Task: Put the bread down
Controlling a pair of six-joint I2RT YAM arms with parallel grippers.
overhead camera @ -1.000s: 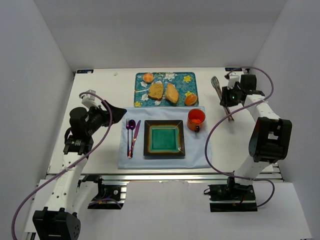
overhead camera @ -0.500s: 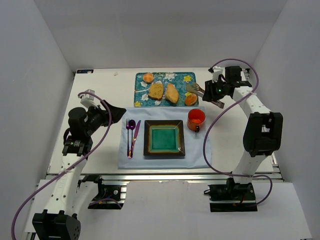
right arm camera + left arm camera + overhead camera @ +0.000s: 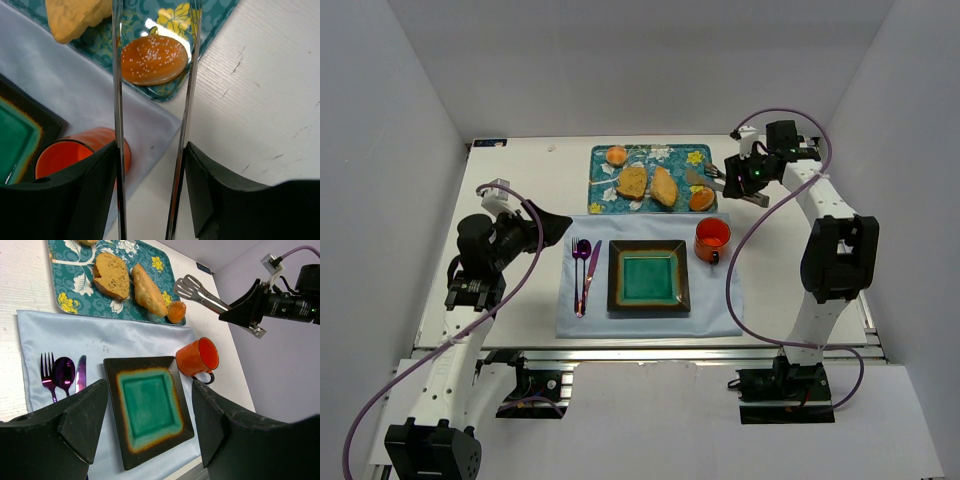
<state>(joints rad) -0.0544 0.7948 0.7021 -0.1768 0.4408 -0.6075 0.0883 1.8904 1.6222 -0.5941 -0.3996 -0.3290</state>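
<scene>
The tongs [image 3: 192, 288] are gripped between the jaws of the right gripper [image 3: 150, 200], their two steel arms held apart and lined up on either side of the bread [image 3: 154, 59]. The small seeded bun is seen lying at the near right corner of the teal tray [image 3: 675, 158], untouched as far as can be told. Whether the tong tips are level with it or above it cannot be made out. Beside it on the tray are laid a long roll [image 3: 663, 186], a brown slice [image 3: 632, 181] and a paler round bun [image 3: 616, 155]. Just in front of that corner the orange mug [image 3: 712, 238] is set on the pale blue placemat [image 3: 715, 305], next to the square green plate [image 3: 648, 277], on which nothing is yet placed. The left gripper [image 3: 149, 385] is held released by the placemat's far left corner, jaws wide, with nothing between them. The job is judged barely begun. The bread has not been pinched, lifted or carried, and the plate is taken to be the likely spot for it.
</scene>
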